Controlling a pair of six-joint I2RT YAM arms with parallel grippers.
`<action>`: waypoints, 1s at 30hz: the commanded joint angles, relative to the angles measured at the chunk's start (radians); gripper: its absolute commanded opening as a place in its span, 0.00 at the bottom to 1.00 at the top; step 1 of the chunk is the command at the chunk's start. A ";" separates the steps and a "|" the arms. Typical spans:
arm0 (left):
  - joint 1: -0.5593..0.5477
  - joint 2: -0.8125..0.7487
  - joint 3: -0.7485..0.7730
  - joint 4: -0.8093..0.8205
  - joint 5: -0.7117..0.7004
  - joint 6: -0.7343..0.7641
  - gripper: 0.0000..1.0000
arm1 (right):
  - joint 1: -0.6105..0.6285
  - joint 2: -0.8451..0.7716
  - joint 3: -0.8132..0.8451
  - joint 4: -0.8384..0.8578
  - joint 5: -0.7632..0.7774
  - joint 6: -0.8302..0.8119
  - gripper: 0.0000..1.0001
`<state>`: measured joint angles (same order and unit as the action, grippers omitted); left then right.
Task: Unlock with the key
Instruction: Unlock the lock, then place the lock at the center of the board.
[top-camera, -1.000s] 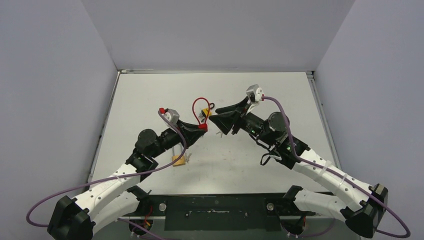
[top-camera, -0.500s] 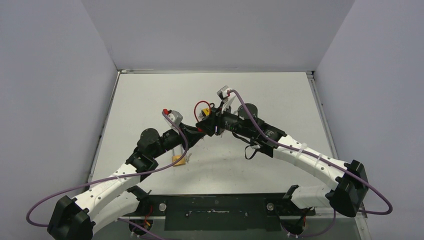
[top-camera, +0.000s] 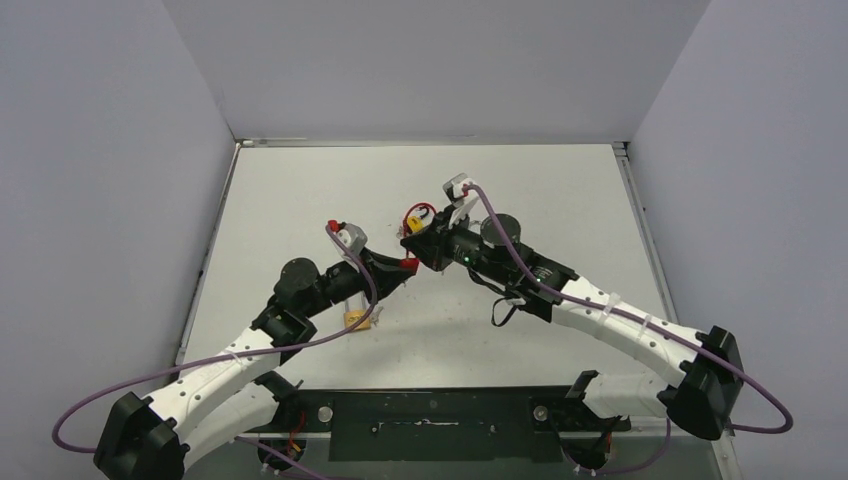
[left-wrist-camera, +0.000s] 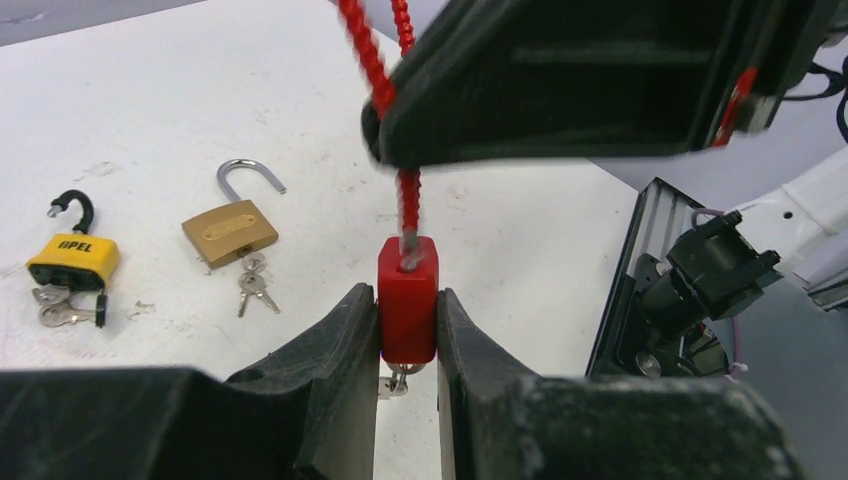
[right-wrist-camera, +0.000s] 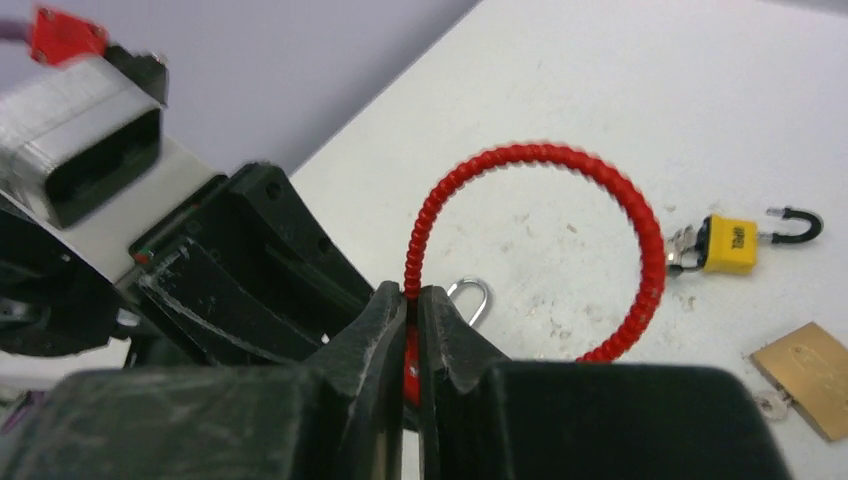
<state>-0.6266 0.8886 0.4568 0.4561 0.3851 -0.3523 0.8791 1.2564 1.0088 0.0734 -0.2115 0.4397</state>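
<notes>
The red padlock body (left-wrist-camera: 407, 298) stands upright, and my left gripper (left-wrist-camera: 407, 325) is shut on it. A small silver key (left-wrist-camera: 397, 381) hangs from its underside, between the fingers. The lock's red coiled cable shackle (right-wrist-camera: 640, 230) loops up from the body. My right gripper (right-wrist-camera: 413, 296) is shut on this cable just above the body, with a bit of red showing between its fingers. In the top view the two grippers meet mid-table, left (top-camera: 405, 265) and right (top-camera: 412, 243).
A yellow padlock (left-wrist-camera: 72, 258) with a black open shackle and keys lies on the table. A brass padlock (left-wrist-camera: 230, 230) with an open silver shackle and keys lies beside it. Another brass lock (top-camera: 358, 320) lies under the left arm.
My right arm has swung left to the red lock and its jaws have shut on the cable. The red loop now leans lower. The left gripper has kept its hold.
</notes>
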 joint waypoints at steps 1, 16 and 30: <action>-0.002 -0.027 -0.012 0.032 0.054 0.003 0.00 | -0.003 -0.152 -0.040 0.225 0.170 0.010 0.00; -0.001 0.007 -0.017 -0.021 -0.044 -0.043 0.00 | -0.003 -0.219 -0.094 0.281 0.220 0.072 0.79; 0.097 0.129 -0.033 -0.057 -0.244 -0.221 0.00 | -0.005 -0.329 -0.147 0.209 0.350 0.105 0.85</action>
<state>-0.5941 0.9455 0.3603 0.4068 0.2359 -0.4725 0.8768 0.9257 0.8814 0.2913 0.1135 0.5190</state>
